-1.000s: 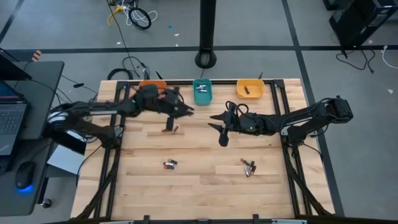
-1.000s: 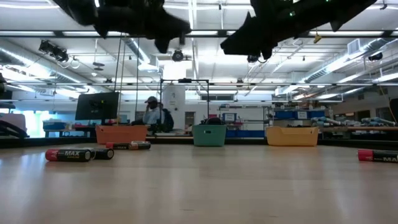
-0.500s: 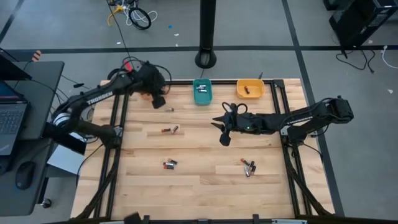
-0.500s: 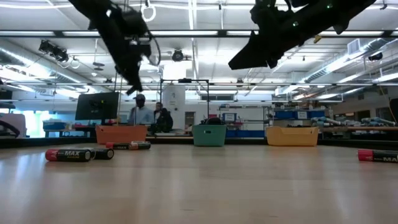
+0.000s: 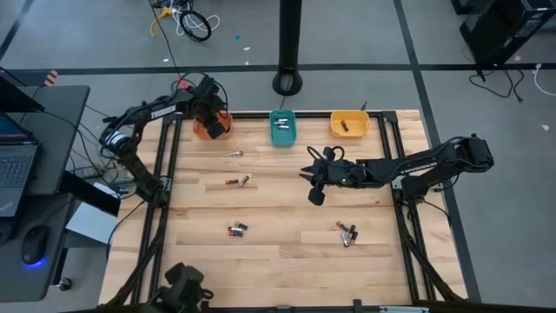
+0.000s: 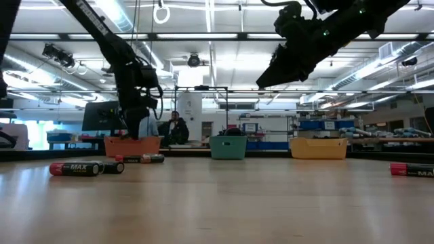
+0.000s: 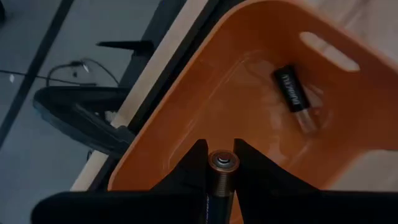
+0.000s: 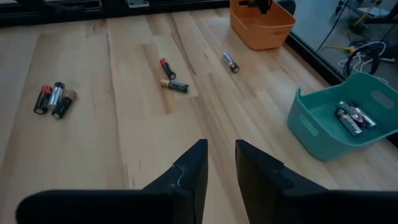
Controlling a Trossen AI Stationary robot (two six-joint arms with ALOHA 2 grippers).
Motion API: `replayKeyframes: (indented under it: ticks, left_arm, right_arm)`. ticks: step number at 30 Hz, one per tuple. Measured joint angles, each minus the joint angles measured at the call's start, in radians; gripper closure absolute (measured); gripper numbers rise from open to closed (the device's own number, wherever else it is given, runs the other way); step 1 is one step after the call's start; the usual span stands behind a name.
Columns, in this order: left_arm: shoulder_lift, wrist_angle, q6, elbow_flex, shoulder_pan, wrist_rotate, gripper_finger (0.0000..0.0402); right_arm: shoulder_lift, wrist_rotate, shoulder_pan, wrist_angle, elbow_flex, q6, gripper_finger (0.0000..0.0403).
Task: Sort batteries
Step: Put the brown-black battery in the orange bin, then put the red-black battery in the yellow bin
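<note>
Hovering over the orange bin (image 5: 213,128), the left gripper (image 7: 219,167) was clenched on a battery (image 7: 219,180) with another cell (image 7: 291,93) already lying inside, so the step in hand looked like a drop-off, and the next move called only for letting go above the bin's floor. Compared with a second before, the left arm had swung from the table's middle to that bin, while the right gripper (image 5: 314,185), well away from the bin, had narrowed its empty jaws to a small gap.

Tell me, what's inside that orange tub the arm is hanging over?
In the orange tub one black battery lies on the floor. The left gripper holds a second battery above it. The gripper covers part of the tub's floor, so more could be hidden there.
</note>
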State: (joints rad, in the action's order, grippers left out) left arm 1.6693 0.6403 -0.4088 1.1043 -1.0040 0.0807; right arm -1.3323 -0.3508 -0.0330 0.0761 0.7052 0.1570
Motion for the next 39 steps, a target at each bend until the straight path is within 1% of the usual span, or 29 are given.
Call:
replayKeyframes:
  ticks: [9,17,24,26,29,31,34,37,39]
  left_arm:
    - [0.094,-0.008,0.019,0.017,0.002,-0.032,0.0346]
    - [0.112,-0.017,0.055,0.016,0.002,-0.034,0.0344]
    - [0.112,-0.014,0.078,0.016,0.005,-0.033,0.0259]
    - [0.111,-0.014,0.080,0.016,0.007,-0.033,0.0248]
    - [0.096,-0.017,0.087,0.016,0.011,-0.032,0.0243]
    - [0.072,-0.020,0.097,0.016,0.012,-0.030,0.0247]
    - [0.007,-0.035,0.100,0.016,0.017,-0.029,0.0272]
    - [-0.093,-0.076,0.101,0.005,0.040,-0.032,0.0313]
    - [-0.166,-0.118,0.104,-0.015,0.064,-0.076,0.0344]
  right_arm:
    - [0.000,0.000,0.000,-0.005,0.000,0.000,0.0309]
    - [0.000,0.000,0.000,-0.005,0.000,0.000,0.0310]
    - [0.000,0.000,0.000,-0.018,0.000,0.008,0.0311]
    - [0.000,0.000,0.000,-0.021,0.000,0.008,0.0311]
    - [0.000,0.000,0.000,-0.021,0.000,0.007,0.0311]
    - [0.001,0.001,0.000,-0.029,0.000,0.007,0.0311]
    - [0.021,0.020,0.001,-0.095,0.004,0.017,0.0311]
    - [0.043,0.047,-0.001,-0.275,0.055,0.076,0.0312]
    - [0.045,0.054,-0.017,-0.412,0.093,0.120,0.0314]
